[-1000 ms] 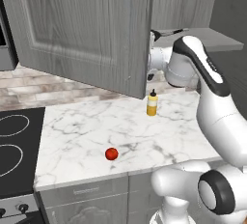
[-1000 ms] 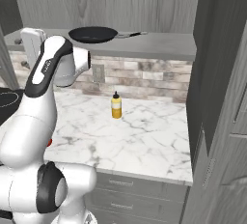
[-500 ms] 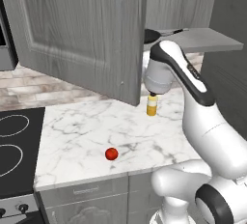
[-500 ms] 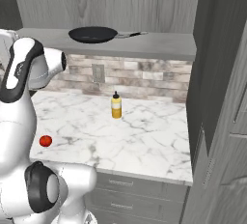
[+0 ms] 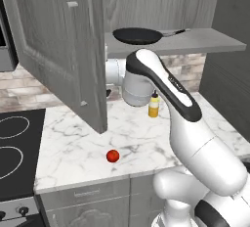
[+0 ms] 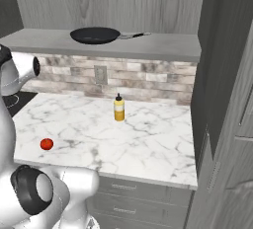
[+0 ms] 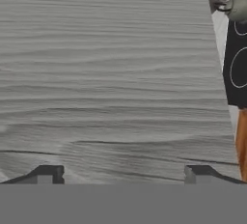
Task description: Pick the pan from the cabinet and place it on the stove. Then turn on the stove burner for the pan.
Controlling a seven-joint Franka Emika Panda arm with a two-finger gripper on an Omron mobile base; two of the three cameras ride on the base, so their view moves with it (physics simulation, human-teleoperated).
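Facing a broad plane of grey wood grain, the hand (image 7: 124, 174) has its two dark tips spread wide apart with nothing between them, right up against the cabinet (image 5: 58, 50) door's flat inner face. That door, with its raised framed panel, stands swung open in front of the arm's white wrist. Above and behind the arm, the pan (image 5: 138, 36) sits on the plain grey shelf (image 5: 205, 42): round, shallow, matte black, its thin straight handle pointing toward the tall side panel. Beneath the shelf runs a backsplash of rough grey-brown brick (image 6: 148, 82). A small yellow bottle (image 6: 118, 108) with a dark cap stands upright on the white marbled surface (image 6: 148, 139), near the wall. A little glossy red ball-shaped thing (image 5: 113, 156) lies closer to the front edge, well apart from the bottle. Off to the arm's left, the stove (image 5: 17, 157) shows smooth black glass marked with thin white rings.
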